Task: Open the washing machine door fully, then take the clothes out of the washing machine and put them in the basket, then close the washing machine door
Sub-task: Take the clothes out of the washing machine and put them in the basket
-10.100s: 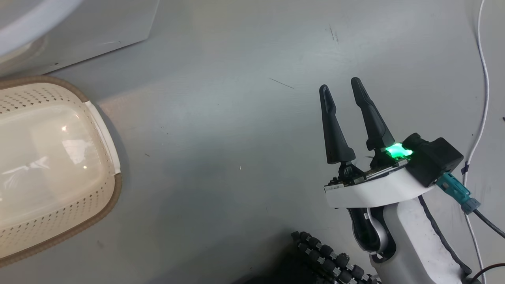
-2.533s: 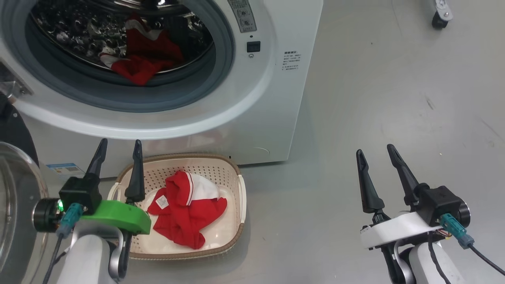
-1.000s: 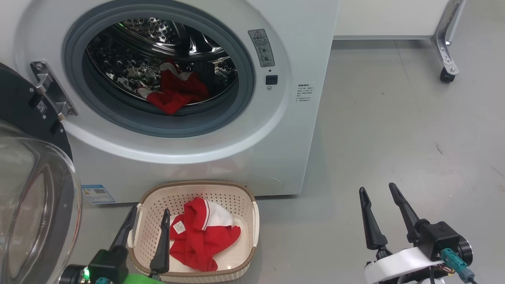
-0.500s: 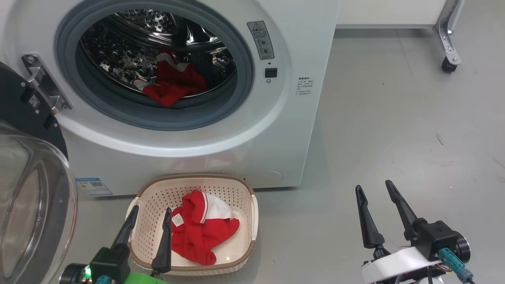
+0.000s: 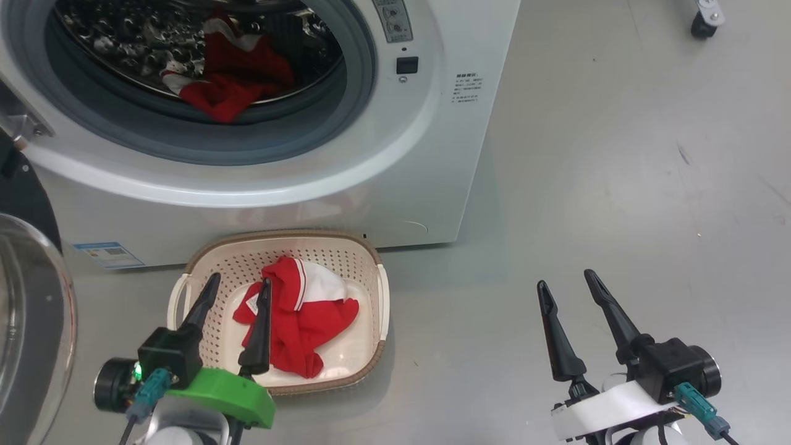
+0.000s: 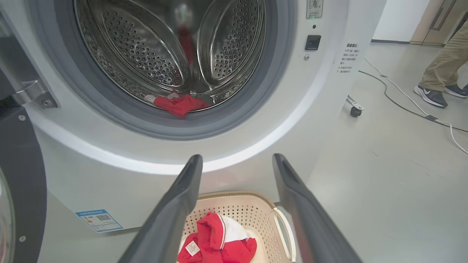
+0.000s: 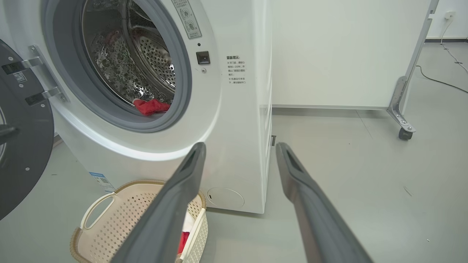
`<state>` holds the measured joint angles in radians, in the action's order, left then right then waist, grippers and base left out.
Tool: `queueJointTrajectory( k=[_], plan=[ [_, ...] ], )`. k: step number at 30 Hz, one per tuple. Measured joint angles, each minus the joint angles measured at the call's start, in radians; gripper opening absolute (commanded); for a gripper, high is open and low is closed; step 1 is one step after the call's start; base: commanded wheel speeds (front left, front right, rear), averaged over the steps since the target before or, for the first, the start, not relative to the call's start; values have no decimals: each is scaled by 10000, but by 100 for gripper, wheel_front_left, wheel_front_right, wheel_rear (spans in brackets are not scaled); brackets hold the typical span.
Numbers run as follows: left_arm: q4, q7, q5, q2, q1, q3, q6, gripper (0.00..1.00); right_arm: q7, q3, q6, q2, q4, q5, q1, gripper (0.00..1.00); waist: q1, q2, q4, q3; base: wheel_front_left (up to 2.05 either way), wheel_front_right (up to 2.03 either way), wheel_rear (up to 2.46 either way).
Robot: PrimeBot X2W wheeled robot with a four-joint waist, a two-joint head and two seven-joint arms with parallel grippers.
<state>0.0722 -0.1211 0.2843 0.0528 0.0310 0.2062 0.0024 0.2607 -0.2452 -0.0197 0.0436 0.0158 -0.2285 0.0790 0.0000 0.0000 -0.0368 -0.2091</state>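
Left arm raised, right arm low, fingers pointing fwd — left gripper [image 5: 238, 284] and right gripper [image 5: 565, 278] spread wide, nothing held.

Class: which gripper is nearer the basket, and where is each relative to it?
Left. The left gripper hangs over the basket, at its left side; the right gripper is above the floor, off to the basket's right.

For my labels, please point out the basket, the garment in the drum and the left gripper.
basket [image 5: 340, 259]: head view, perforated far wall.
garment in the drum [image 5: 228, 93]: head view, red fold.
left gripper [image 5: 240, 279]: head view, midway between fingertips.
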Motion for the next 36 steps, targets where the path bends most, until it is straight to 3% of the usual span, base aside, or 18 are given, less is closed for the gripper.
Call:
queueJointTrajectory(
  k=[8,16,36],
  plan=[
    [533,602,104,79,1342,-144,-155,100,0,-265,-46,4,-261,-128,-521,100,0,0,-463,-896,0,0,0],
    [993,1699,107,759,3221,-489,-357,100,0,-608,-35,10,-525,-454,-1177,100,0,0,-1011,-1826,0,0,0],
    [1797,6000,48,3684,8210,-1444,-709,100,0,-1693,228,17,-1018,-2082,-3136,100,1,0,-2692,-4283,0,0,0]
  ],
)
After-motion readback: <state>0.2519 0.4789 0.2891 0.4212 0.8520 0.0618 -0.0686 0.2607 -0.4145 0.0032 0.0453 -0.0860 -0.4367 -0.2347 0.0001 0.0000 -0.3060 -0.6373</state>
